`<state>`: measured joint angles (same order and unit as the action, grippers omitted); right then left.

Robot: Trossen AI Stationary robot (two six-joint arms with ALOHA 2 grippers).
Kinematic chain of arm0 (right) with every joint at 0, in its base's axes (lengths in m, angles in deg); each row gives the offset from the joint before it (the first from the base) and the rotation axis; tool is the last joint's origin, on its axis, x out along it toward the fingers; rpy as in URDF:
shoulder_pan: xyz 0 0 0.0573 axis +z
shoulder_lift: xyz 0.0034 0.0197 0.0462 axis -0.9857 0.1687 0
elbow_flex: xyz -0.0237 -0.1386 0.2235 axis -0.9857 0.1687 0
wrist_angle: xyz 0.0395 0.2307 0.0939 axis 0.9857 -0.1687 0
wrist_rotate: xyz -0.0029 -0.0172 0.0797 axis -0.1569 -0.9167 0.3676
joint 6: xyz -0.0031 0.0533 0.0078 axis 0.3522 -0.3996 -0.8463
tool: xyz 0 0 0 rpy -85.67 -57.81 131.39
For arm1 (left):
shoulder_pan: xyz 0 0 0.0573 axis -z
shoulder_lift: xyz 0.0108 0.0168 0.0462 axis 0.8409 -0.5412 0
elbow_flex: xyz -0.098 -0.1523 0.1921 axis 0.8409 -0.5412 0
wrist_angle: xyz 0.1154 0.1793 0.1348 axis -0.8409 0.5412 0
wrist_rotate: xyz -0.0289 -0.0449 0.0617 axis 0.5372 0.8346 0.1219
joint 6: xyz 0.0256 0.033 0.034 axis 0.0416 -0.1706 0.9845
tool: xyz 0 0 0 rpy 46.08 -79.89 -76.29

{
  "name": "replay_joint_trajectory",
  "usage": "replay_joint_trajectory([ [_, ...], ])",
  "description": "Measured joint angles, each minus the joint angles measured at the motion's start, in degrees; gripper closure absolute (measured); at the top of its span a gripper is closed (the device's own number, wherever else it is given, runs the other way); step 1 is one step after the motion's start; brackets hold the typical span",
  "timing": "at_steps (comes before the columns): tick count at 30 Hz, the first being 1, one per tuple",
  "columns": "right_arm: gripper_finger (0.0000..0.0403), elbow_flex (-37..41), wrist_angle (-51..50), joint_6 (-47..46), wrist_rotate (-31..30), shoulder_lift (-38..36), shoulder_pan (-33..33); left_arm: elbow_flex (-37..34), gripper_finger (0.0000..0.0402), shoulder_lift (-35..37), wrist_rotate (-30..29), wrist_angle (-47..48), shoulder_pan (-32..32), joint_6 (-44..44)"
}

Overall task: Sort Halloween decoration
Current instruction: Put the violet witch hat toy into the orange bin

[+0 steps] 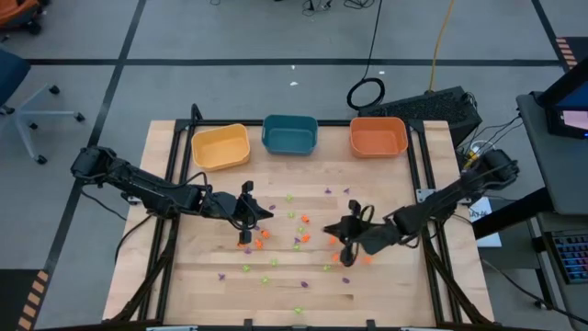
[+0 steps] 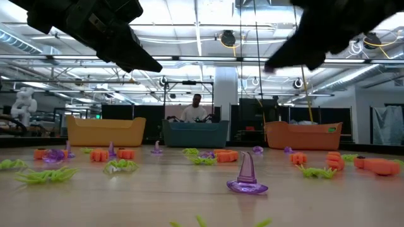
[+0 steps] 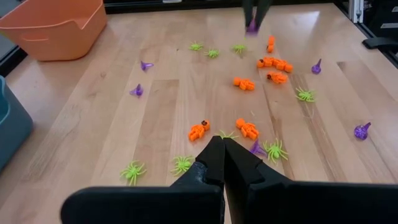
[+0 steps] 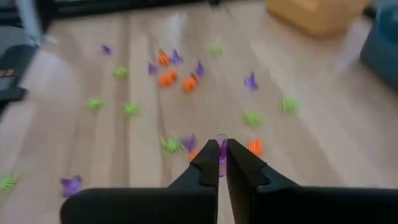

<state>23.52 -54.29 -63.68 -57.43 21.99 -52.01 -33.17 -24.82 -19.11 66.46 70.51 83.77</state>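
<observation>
Above the wooden table (image 1: 184,276) strewn with trinkets (image 3: 244,83), the left gripper (image 3: 222,144) hung clenched and empty while the right gripper (image 4: 221,148) pinched a purple piece (image 4: 221,142) that might slip from so slight a hold.

Count on the pale wooden table (image 1: 193,276), bins as landmark

3 plastic bins in a row at the far edge: 1 yellow (image 1: 220,146), 1 teal (image 1: 289,134), 1 orange (image 1: 378,137). Two dark arms. In front of the bins, tiny plastic trinkets in 3 kinds: orange figures (image 3: 247,128), light-green spiders (image 3: 132,172), purple witch hats (image 2: 246,176). Dozens in all; too small and overlapped for an exact per-colour count.
</observation>
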Motion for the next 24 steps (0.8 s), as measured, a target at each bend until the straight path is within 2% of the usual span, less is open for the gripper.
replay_joint_trajectory([
  [5,0.0403,0.2,2.4,6.0,-4.3,-3.0,0.8,0.0,0.0402,0.0,0.0,0.0,-0.1,0.5],
  [12,0.0403,6.1,28.2,21.4,-4.2,-1.0,-1.2,0.0,0.0402,0.0,-0.1,-1.3,-0.1,1.9],
  [16,0.0403,7.8,40.1,28.4,2.7,-1.0,-4.6,0.0,0.0402,0.0,-0.1,-1.4,-0.1,1.6],
  [20,0.0403,7.8,42.6,29.6,11.6,-0.9,-7.9,0.0,0.0402,0.0,-0.1,-1.4,-0.1,1.5],
  [24,0.0403,7.8,42.6,29.1,15.4,-0.9,-9.9,0.0,0.0402,0.0,-0.2,-1.7,-0.1,1.5],
])
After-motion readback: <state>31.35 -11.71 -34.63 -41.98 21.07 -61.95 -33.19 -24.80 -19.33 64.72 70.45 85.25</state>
